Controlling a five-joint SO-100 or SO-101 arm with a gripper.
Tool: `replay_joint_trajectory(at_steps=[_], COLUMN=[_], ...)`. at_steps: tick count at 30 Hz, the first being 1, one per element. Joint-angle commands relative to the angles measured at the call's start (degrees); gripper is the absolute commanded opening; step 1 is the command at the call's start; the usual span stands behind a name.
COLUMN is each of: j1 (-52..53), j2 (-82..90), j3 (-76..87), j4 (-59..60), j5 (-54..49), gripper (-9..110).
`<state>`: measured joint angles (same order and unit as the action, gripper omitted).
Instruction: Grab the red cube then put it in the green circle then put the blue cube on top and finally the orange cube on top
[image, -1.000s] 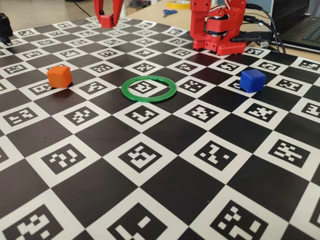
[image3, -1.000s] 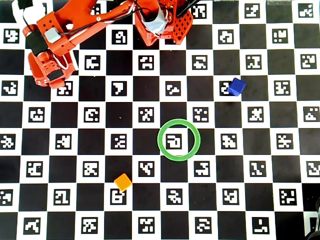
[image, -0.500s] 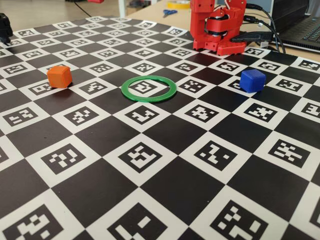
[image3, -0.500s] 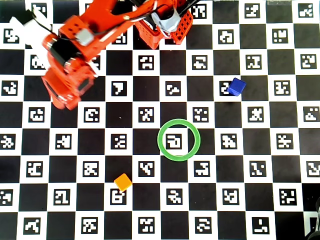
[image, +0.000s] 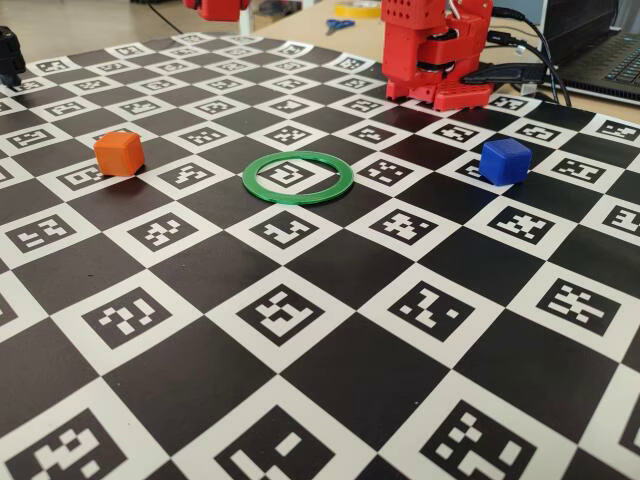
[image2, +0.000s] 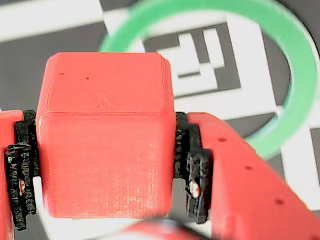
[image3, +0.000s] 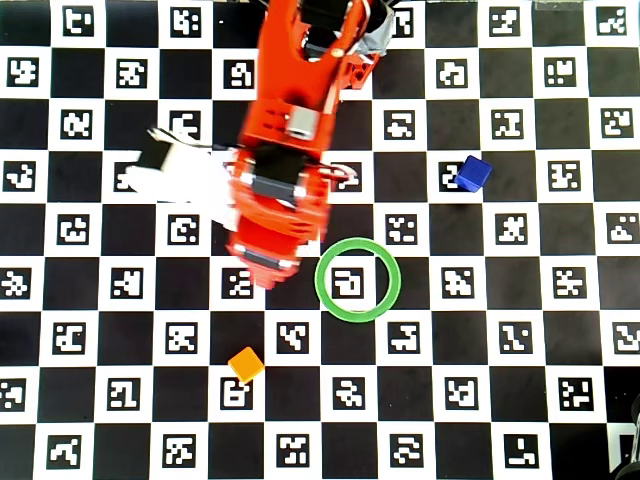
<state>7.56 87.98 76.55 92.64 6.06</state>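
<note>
End effector (image2: 107, 200): clenched on the red cube (image2: 106, 135); in the wrist view the black pads (image2: 192, 165) press its left and right faces, with the red fingers behind them.
Red cube: held off the desk (image: 330, 370), one flat face up, edges square to the fingers; as a cube it has no long axis. In the wrist view it sits in front of the green circle's (image2: 300, 75) near-left arc and is not inside it.
Arm (image3: 285, 150): in the overhead view it reaches down the picture from the top edge, its tip just left of the green circle (image3: 358, 280); the held cube is hidden beneath it.
Green circle: lies flat on the checkered marker-pattern desk, one marker showing through its open middle.
Blue cube (image3: 473, 173): on the desk, up and right of the circle in the overhead view, well apart.
Orange cube (image3: 246, 364): on the desk, down and left of the circle, well apart, turned slightly against the squares.
</note>
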Motion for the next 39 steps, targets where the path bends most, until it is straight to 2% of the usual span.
replay_joint_trajectory(at_steps=[1,13,39], j1=[-4.7,-15.8,-12.9], j2=[-0.4,-6.9,-5.0], j3=[-4.5,-2.5,18.8], j4=[-2.0,-7.4,-23.0], j5=[1.1,4.9,1.4], gripper=[5,4,3])
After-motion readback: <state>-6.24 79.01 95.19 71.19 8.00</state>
